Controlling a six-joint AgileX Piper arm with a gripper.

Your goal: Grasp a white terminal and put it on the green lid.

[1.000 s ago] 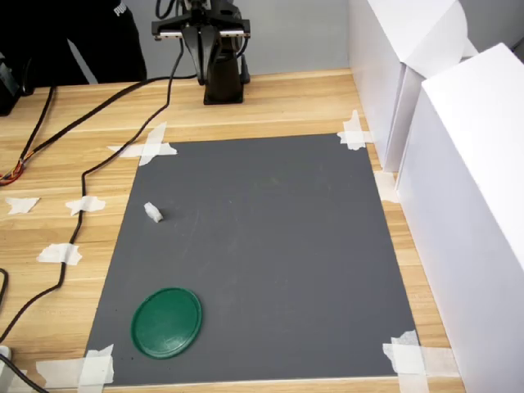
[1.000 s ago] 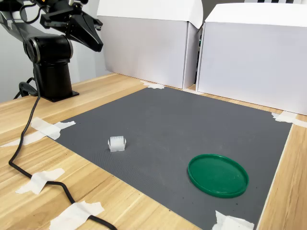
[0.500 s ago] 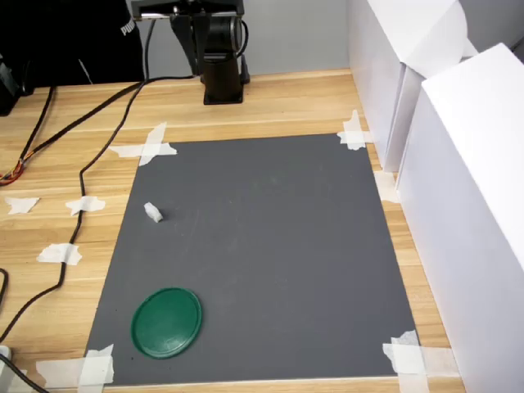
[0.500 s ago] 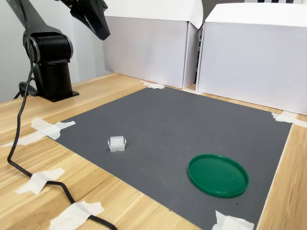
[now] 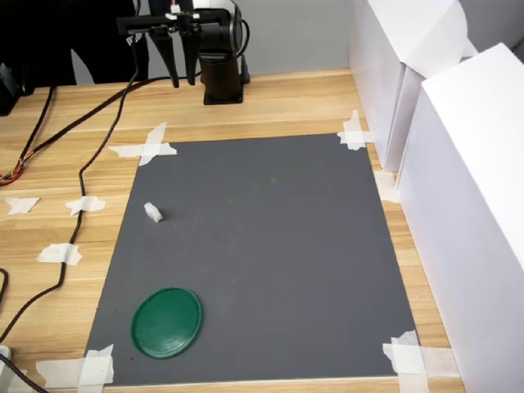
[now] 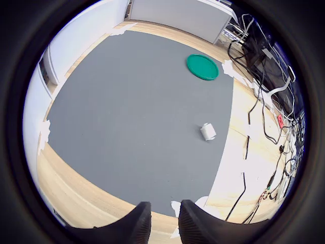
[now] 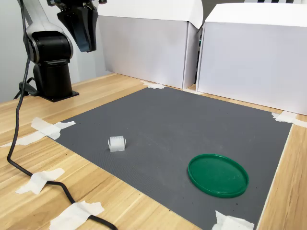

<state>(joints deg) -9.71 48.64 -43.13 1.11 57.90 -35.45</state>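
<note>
Gripper: hung high over the wood near the arm's base, jaws slightly spread, holding nothing
White terminal: lay on the grey mat, well apart from the gripper
Green lid: flat on the mat's near corner

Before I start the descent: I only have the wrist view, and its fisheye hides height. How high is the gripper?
Observer: In both exterior views the gripper hangs high above the wooden table, close to the arm's base, with its fingers pointing down and apart. The white terminal is nowhere near them.
Operator: Does the green lid lie flat, or is there an edge to clear?
Observer: In the second exterior view the green lid lies flat on the grey mat and shows a slightly raised rim all round. Nothing is on it.
</note>
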